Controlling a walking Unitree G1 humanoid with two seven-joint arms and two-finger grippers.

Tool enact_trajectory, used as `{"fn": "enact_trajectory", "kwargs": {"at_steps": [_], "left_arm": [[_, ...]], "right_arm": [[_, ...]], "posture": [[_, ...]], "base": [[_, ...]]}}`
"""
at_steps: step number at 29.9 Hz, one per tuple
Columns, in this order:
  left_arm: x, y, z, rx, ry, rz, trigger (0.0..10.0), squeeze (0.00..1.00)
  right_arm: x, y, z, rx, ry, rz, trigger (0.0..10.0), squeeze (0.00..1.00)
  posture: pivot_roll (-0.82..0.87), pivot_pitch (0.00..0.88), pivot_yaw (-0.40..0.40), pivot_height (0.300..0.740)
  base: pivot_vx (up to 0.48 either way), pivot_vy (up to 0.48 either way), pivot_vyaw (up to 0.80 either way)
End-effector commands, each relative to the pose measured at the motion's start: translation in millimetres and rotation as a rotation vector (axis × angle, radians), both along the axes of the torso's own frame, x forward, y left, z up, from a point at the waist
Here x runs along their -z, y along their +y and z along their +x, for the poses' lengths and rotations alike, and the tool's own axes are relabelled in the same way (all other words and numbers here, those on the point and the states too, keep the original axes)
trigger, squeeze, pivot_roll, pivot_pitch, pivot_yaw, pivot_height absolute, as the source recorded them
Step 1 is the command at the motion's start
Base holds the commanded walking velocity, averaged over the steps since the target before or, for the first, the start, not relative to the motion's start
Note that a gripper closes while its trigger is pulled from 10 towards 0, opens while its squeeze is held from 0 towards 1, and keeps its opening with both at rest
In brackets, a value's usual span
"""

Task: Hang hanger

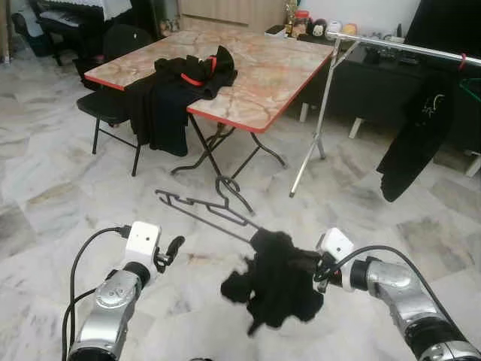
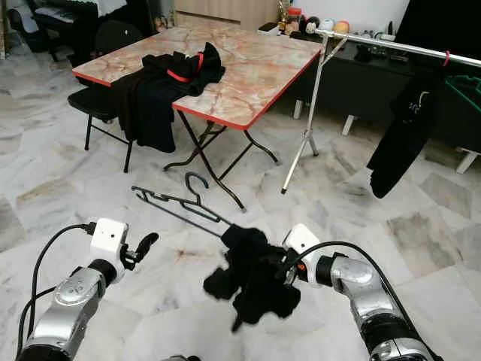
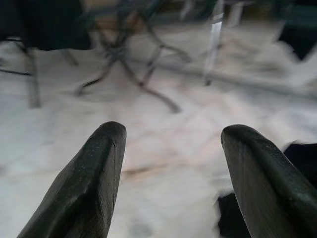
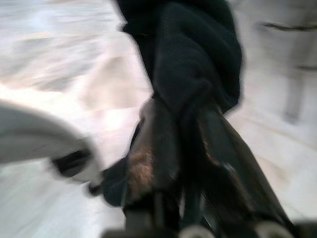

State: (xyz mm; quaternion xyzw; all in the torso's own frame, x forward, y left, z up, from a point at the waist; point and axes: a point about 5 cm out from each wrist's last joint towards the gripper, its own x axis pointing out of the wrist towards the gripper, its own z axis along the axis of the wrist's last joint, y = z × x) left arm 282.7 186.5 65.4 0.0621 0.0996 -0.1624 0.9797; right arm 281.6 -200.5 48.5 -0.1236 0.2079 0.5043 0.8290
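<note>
At the far left a black chair (image 1: 113,90) stands against the marble-patterned folding table (image 1: 259,79) with its red edge, and black clothes (image 1: 176,94) with red trim lie heaped on the tabletop and hang over its near edge. Low in the foreground the left gripper (image 1: 171,250) is held above the pale marble floor (image 1: 52,218); in the left wrist view its two black fingers (image 3: 86,188) stand well apart with nothing between them. Toward the middle, a dark hanger (image 1: 207,207) is held out above the floor just before the table's legs, its hook toward the table and its near end running into a bunched black garment (image 1: 274,282). The right gripper (image 1: 314,265) is clamped on that garment, and in the right wrist view its fingers (image 4: 158,158) press close together around the dark cloth. Behind and to the right, a silver clothes rack (image 1: 398,47) rises on a splayed leg, its rail running to the right edge, and a black garment (image 1: 413,143) hangs from it beside a red clip (image 1: 462,60).
</note>
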Motion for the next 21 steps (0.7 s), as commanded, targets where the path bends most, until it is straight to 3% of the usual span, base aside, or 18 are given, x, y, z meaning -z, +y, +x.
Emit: {"fn": "enact_trajectory", "kwargs": {"at_steps": [1, 2, 5, 13, 19, 21], "left_arm": [[-1.2, -4.9, -3.5, 0.068, 0.025, -0.035, 10.0, 0.00], [0.1, -10.1, -8.3, 0.155, 0.065, -0.061, 10.0, 0.00], [2.5, -14.3, -14.5, 0.222, 0.105, -0.098, 10.0, 0.00], [3.6, -17.1, -20.6, 0.285, 0.156, -0.155, 10.0, 0.00], [5.2, -23.0, -32.5, 0.397, 0.215, -0.169, 10.0, 0.00], [6.8, -24.6, -35.3, 0.433, 0.243, -0.183, 10.0, 0.00]], "right_arm": [[-7.7, 1.9, 0.1, -0.061, -0.015, 0.017, 10.0, 0.00], [-12.1, 1.1, 2.4, -0.071, -0.019, 0.029, 10.0, 0.00], [-22.5, 2.5, 7.1, -0.088, -0.034, 0.066, 10.0, 0.00], [-47.9, 4.9, 13.5, -0.128, -0.096, 0.146, 10.0, 0.00], [-60.8, 3.7, 11.8, -0.161, -0.101, 0.218, 10.0, 0.00], [-69.7, 6.6, 8.3, -0.224, -0.093, 0.238, 10.0, 0.00]], "posture": [[-0.01, 0.000, 0.005, 0.740], [-0.01, 0.000, 0.004, 0.740], [-0.01, 0.000, 0.007, 0.740], [-0.01, 0.000, -0.001, 0.740], [-0.01, 0.000, -0.007, 0.740], [-0.01, 0.000, -0.012, 0.740]], "base": [[0.000, 0.000, 0.00], [0.000, 0.000, 0.00], [0.000, 0.000, 0.00], [0.000, 0.000, 0.00], [0.000, 0.000, 0.00], [0.000, 0.000, 0.00]]}}
